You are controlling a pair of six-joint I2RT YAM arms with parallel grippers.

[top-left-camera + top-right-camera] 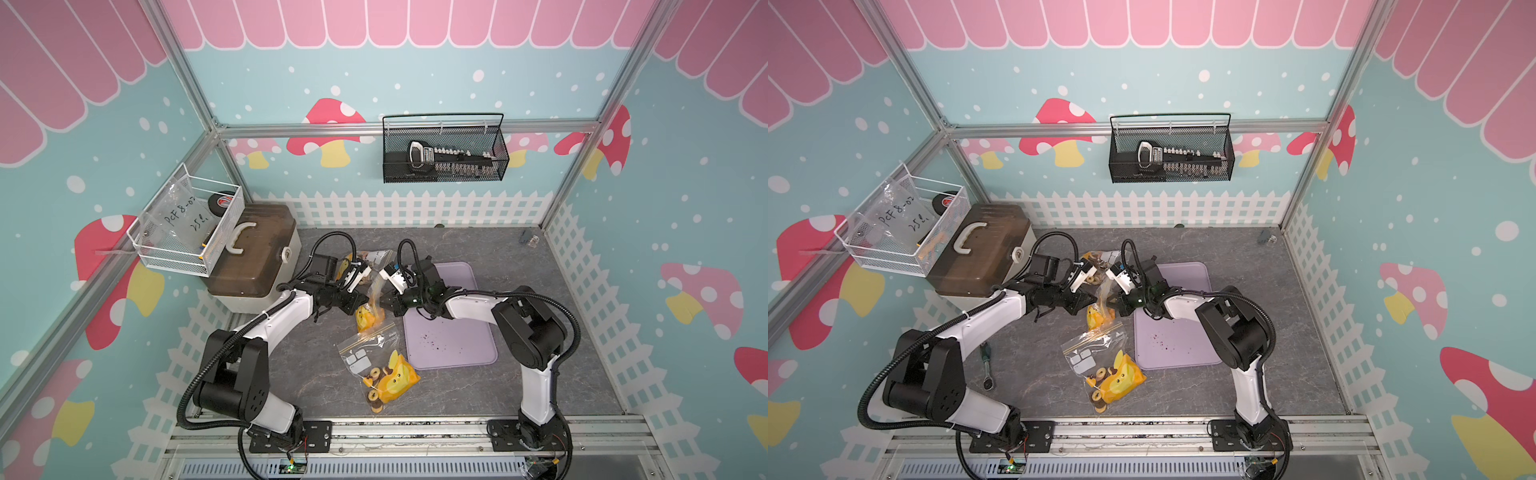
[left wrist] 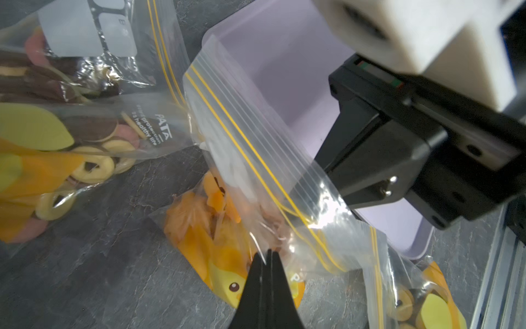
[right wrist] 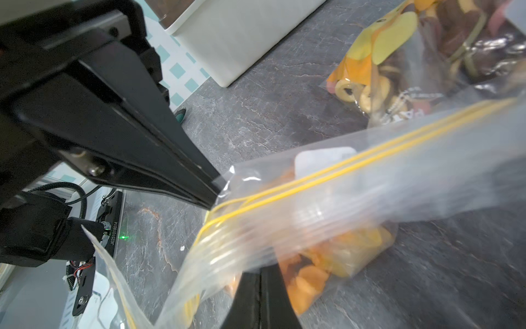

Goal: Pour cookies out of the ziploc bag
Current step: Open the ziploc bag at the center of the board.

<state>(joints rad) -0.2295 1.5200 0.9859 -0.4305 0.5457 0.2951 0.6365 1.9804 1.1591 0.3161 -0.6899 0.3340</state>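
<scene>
— Zero cookies on the purple tray (image 1: 453,332), as far as I can see, only dark crumbs. So nothing is poured yet?

— Nothing, I'd judge. Three bags are on the grey table (image 1: 316,374). The front bag (image 1: 380,374) lies flat, nearer the arms' bases. The back bag (image 1: 376,257) sits behind the grippers. The middle bag (image 1: 368,316) is just beside the tray's edge, lifted at its top, and its bottom seems to rest on the table.

— And the cookies (image 2: 199,228)?

— Bunched at the bottom of that middle bag, mostly orange ones. I cannot tell whether its zip is open.

— The fingers?

— The left gripper (image 2: 269,253) is pinched tight on the plastic at one top corner. The right gripper (image 3: 260,273) is pinched tight on the same bag's top strip, opposite. Opening the bag and tipping it over the tray are both left to do.
</scene>
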